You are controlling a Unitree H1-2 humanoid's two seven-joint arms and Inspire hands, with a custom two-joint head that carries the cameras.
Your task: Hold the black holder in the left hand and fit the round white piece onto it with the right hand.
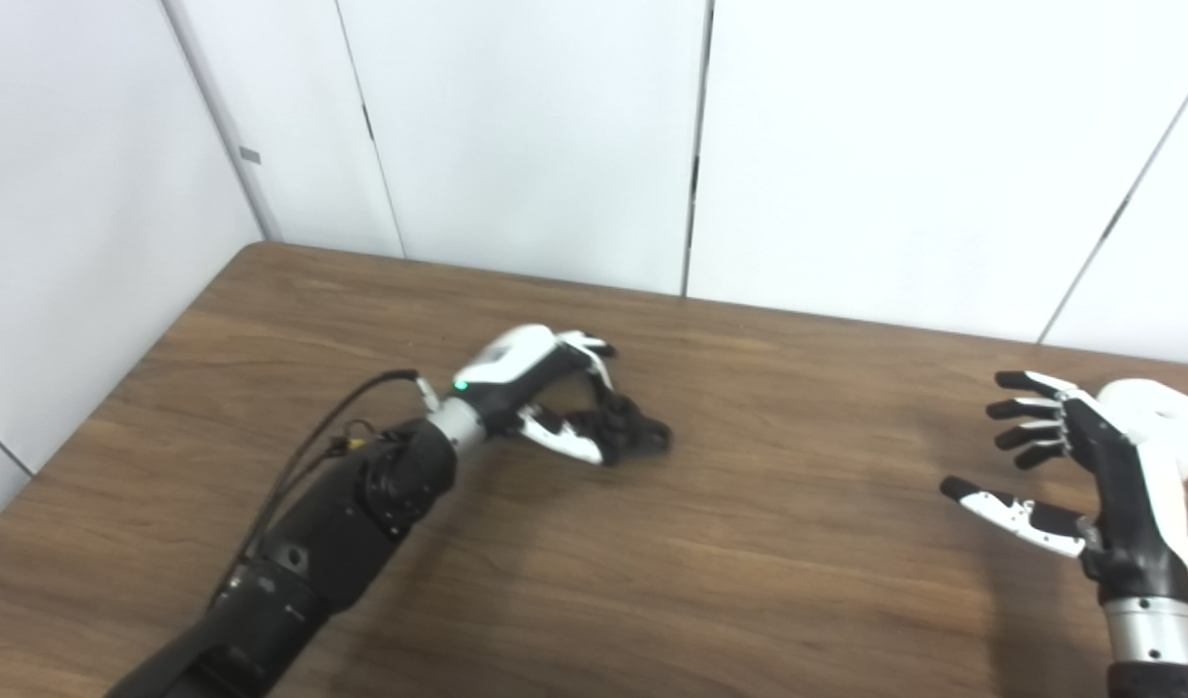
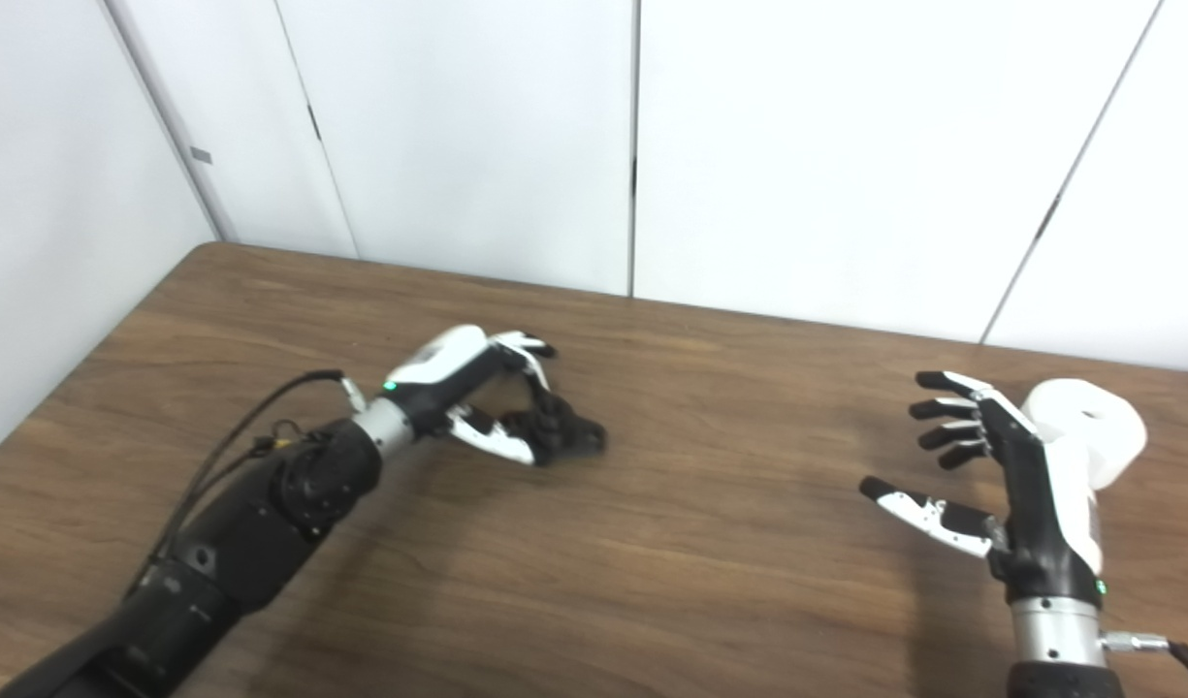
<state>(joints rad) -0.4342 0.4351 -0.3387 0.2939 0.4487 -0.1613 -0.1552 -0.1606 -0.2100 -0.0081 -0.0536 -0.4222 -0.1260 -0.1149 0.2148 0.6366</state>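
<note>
Left robot hand (image 1: 540, 388) is curled around the black holder (image 1: 632, 431), which rests on the wooden tabletop (image 1: 749, 543) mid-scene. Over on the right, the right robot hand (image 2: 1011, 475) hangs open, fingers spread, empty, with the round white piece (image 2: 1088, 427) just behind it.

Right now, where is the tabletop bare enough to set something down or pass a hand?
The widest bare patch is mid-table, between the left hand, curled around the black holder, and the open right hand. The far strip along the wall and the near edge between the arms are also free. It is crowded at the right edge, where the round white piece sits behind the right hand.
</note>
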